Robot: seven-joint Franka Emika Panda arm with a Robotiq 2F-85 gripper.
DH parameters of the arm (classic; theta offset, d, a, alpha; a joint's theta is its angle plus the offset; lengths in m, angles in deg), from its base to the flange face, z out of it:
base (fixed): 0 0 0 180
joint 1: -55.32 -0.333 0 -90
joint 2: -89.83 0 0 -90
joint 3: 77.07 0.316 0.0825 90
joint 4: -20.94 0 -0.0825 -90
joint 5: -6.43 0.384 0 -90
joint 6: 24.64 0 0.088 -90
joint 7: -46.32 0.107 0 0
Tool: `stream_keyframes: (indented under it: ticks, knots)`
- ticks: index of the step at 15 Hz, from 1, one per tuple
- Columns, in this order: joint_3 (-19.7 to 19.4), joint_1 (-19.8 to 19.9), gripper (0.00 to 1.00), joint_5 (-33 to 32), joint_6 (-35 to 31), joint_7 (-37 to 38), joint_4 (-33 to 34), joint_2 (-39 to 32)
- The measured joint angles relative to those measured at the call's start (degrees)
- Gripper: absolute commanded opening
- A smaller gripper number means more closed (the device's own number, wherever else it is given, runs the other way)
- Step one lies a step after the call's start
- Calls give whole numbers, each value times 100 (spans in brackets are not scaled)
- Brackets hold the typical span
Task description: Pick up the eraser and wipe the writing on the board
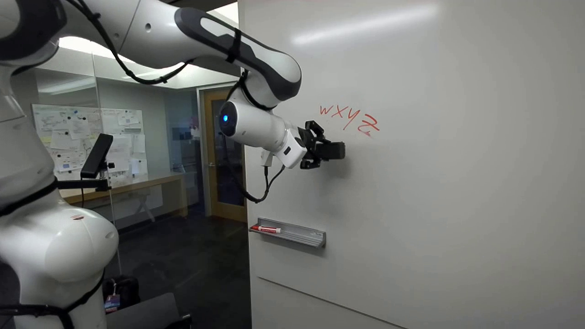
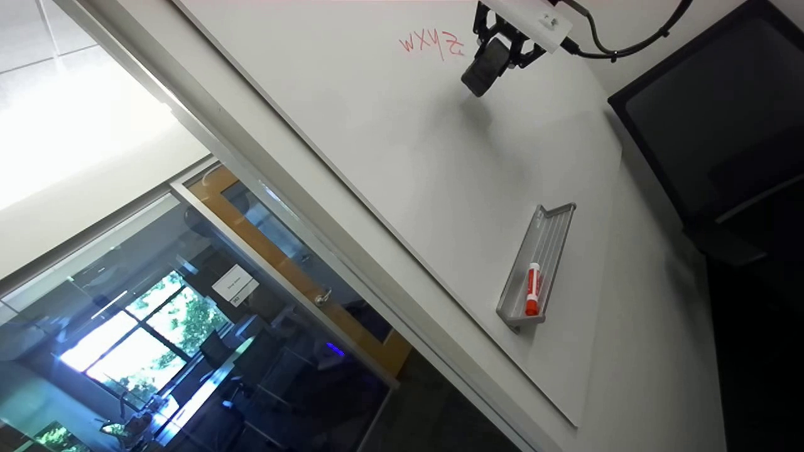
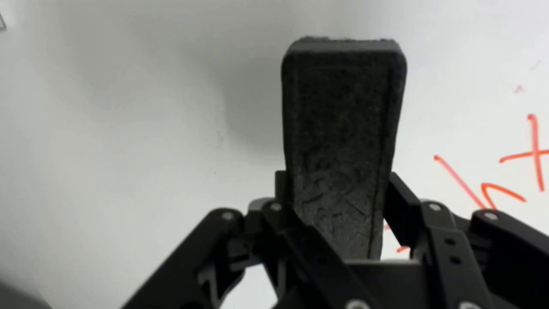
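Plainly, the pincer holds the eraser near the red writing

In the wrist view, the dark eraser runs lengthwise up the frame, just right of the middle, its long sides squeezed between the fingers and its far end reaching toward the top. Strokes of the writing show at the right edge and lower right, partly behind the pincer.

In an exterior view, the white arm enters from the upper left, and the eraser sits right of centre, just below the writing, which reads "wxyz" on the white board. A shadow falls on the board near the eraser; whether the two touch, I cannot tell. At lower centre, a grey ledge is fixed to the board, with a red-and-white marker lying at its left end.
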Motion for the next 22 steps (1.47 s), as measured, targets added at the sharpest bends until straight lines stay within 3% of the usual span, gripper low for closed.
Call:
stream_keyframes:
  ticks: [3,4,5,7,12,15,19,21,22]
  knots:
    - [130,-3,54,0,0,0,-117,118]
    - [128,-3,29,-1,0,0,-125,118]
    - [125,-2,29,-1,0,0,-126,118]
    - [566,432,29,-390,12,454,-163,67]
    - [450,190,29,-650,25,719,383,-111]
    - [239,-257,29,-1403,-4,1474,798,-285]
    - [-103,-862,29,-3019,-75,3031,1065,-461]
    - [-232,-980,29,-3752,-79,3732,1057,-448]
    - [-46,-746,29,-4106,-27,4122,1054,-460]
